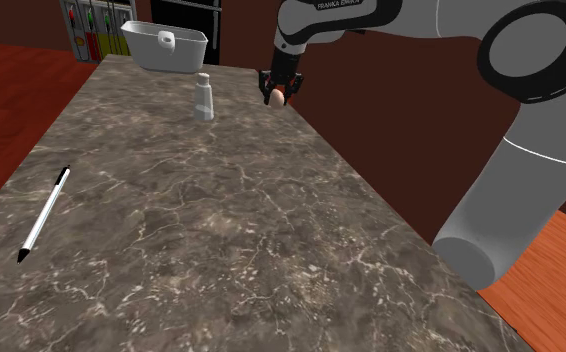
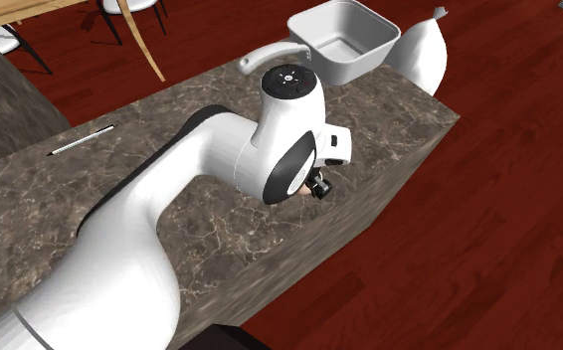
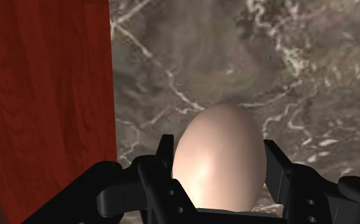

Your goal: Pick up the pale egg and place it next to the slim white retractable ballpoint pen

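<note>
Well, over on the shoulder view's left a slim white pen (image 1: pixel 44 215) with a black tip lies flat on the dark marbled surface (image 1: pixel 221 230), close to that side's edge. Further back a white basin (image 1: pixel 161 55) sits at the far end of the surface. A small pale bottle (image 1: pixel 204 97) stands upright just in front of it, apart from everything else. A little to the right of the bottle, by the surface's right-hand edge, is the black gripper (image 1: pixel 278 94), clenched around the pale egg (image 1: pixel 277 98). From the wrist view the egg (image 3: pixel 218 159) sits snug between the two black fingers (image 3: pixel 165 149), its narrow end pointing away from the hand. The marbled top is behind it and red wooden floor (image 3: pixel 45 95) runs along one side. I can't tell whether the egg touches the surface. Egg and pen are well apart, nearly the whole width of the top between them. To the right, the white arm (image 1: pixel 531 170) arches up and across to the gripper
</note>
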### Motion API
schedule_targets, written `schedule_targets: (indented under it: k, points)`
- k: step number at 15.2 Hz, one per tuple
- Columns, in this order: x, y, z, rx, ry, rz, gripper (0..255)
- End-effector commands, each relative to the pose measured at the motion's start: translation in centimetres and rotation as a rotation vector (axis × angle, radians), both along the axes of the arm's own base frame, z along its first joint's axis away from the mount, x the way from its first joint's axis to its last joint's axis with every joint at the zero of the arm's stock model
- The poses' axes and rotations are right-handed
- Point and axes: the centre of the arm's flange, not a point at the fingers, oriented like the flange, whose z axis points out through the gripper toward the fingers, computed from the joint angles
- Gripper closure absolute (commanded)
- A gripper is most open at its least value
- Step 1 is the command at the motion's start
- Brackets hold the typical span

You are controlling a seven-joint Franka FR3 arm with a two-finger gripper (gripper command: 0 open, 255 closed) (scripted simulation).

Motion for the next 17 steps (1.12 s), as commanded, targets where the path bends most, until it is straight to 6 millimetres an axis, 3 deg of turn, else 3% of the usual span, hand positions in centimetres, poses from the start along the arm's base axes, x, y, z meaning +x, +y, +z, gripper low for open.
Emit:
schedule_targets:
  k: [1, 17]
  points:
    - [0.0, 0.0, 0.5, 0.0, 0.0, 0.0, 255]
    - [0.0, 0.0, 9.0, 0.0, 0.0, 0.0, 255]
